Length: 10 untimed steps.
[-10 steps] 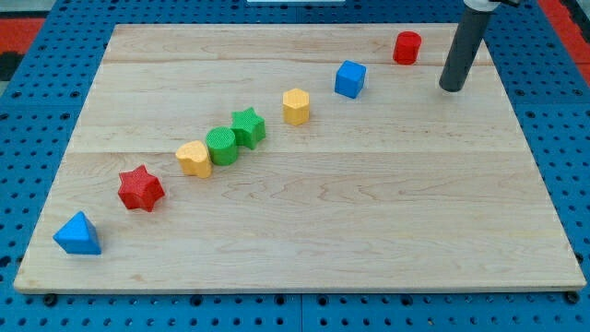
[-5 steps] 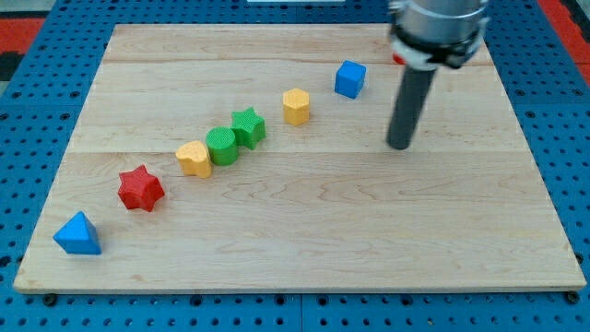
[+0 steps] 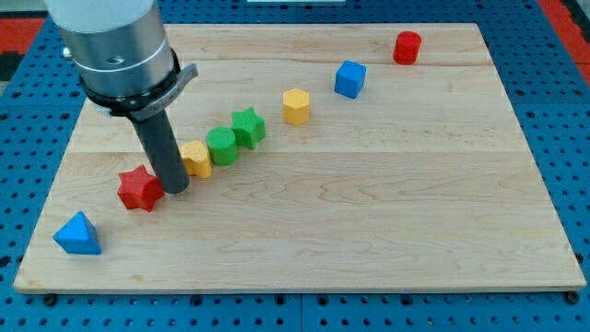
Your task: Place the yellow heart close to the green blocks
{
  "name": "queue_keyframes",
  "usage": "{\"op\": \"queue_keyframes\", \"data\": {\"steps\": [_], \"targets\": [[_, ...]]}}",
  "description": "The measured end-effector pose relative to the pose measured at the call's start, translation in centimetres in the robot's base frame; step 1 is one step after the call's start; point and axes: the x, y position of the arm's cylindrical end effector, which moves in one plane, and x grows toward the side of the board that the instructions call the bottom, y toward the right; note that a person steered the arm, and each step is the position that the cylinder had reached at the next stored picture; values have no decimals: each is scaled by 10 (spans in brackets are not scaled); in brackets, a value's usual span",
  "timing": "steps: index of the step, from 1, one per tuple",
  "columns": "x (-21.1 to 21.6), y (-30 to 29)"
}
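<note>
The yellow heart (image 3: 196, 159) lies left of centre on the wooden board, touching the green cylinder (image 3: 221, 146). The green star (image 3: 247, 127) sits just up and right of the cylinder, touching it. My tip (image 3: 175, 188) rests on the board just below and left of the yellow heart, between it and the red star (image 3: 139, 189). The rod and the arm's grey body rise toward the view's top left and hide part of the board there.
A yellow hexagon (image 3: 295, 106), a blue cube (image 3: 349, 79) and a red cylinder (image 3: 407, 47) continue the diagonal line toward the view's top right. A blue triangular block (image 3: 77, 234) lies near the board's bottom left corner. Blue pegboard surrounds the wooden board (image 3: 369, 221).
My tip has swept from the board's top right across to the left, ending beside the yellow heart and the red star. The blocks have not visibly moved.
</note>
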Motion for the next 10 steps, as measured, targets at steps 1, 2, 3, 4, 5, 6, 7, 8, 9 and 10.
{"op": "queue_keyframes", "data": {"steps": [1, 2, 3, 4, 5, 6, 7, 8, 9, 10], "targets": [[-26, 14], [-39, 14], [-52, 14], [-54, 10], [-55, -44], [-70, -30], [-71, -9], [-72, 20], [-73, 6], [-70, -102]]}}
